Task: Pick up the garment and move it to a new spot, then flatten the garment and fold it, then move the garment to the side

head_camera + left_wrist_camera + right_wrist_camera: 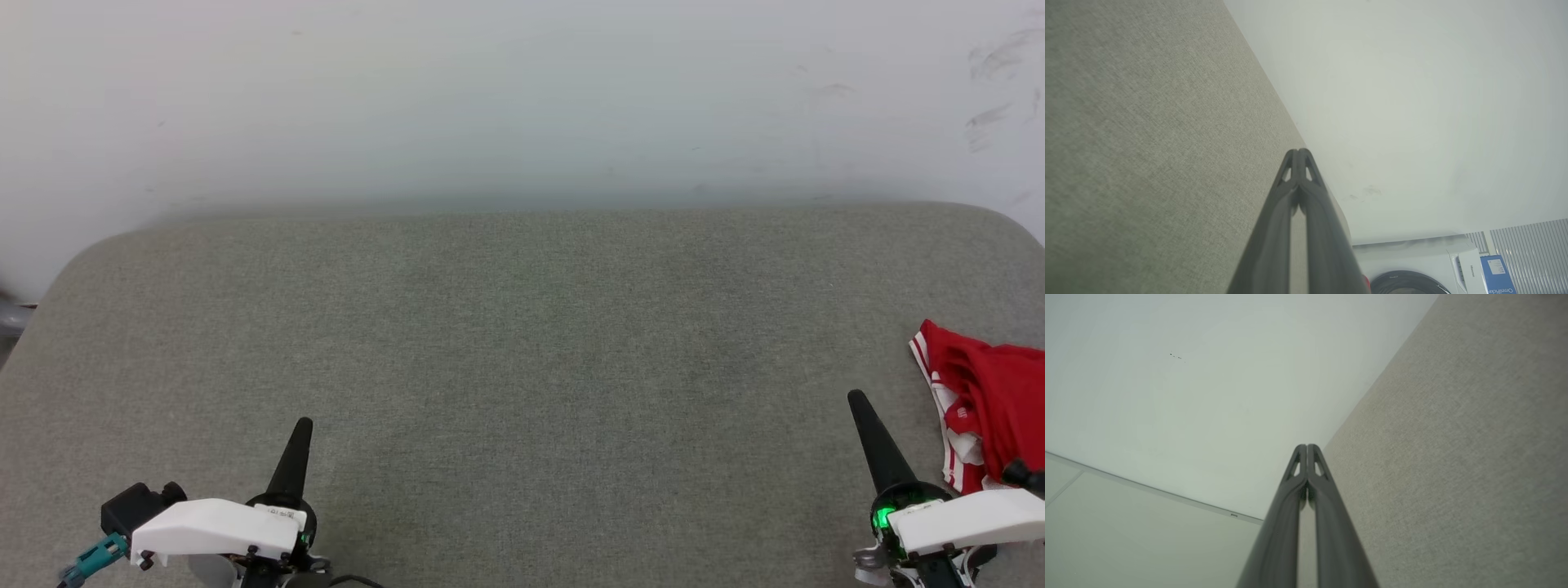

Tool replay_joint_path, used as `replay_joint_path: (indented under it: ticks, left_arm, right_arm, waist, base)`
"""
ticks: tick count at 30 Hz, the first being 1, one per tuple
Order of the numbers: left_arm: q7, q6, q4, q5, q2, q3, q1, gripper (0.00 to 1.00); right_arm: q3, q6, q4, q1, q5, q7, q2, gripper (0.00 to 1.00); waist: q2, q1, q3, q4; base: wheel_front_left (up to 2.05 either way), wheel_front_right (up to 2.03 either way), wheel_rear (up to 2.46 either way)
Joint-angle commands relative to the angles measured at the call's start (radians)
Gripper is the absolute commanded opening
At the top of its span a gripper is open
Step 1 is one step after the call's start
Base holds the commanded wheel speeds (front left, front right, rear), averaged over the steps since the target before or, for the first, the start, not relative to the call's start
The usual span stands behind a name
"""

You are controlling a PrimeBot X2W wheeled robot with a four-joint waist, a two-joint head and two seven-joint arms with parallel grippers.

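Head view, nearest first: the left gripper [302, 426] sits at the lower left and the right gripper [856, 398] at the lower right, both over a grey-green fabric surface [522, 343], fingers pointing away from the robot. Each pair of jaws is pressed together with nothing between them, and both wrist views show the dark tips meeting. Just beside the right gripper, at the picture's right edge, lies the garment [992, 392], a crumpled red jersey with white, red-striped trim, partly cut off by the frame. A strip of surface shows between it and the finger. Farther off, the surface meets a pale wall [522, 98]. Left wrist view catches a white washing machine [1412, 261] and a blue box [1496, 273].
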Motion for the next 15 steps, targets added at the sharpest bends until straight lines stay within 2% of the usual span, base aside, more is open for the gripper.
replay_joint_path:
  ticks: [1,15]
  left_arm:
    - [0.007,-0.01,-0.003,-0.02,-0.004,0.01,-0.024,0.0]
    - [0.04,-0.038,0.012,-0.117,-0.028,0.05,-0.039,0.0]
  right_arm:
    - [-0.002,0.0,0.001,-0.03,0.026,-0.005,-0.007,0.0]
    - [-0.006,0.0,0.043,-0.055,0.156,-0.006,-0.005,0.0]
  waist:
    - [0.0,-0.0001,0.001,0.0]
    - [0.0,-0.0001,0.007,0.003]
  base:
    - [0.0,0.0,0.0]
    - [0.0,0.0,0.0]
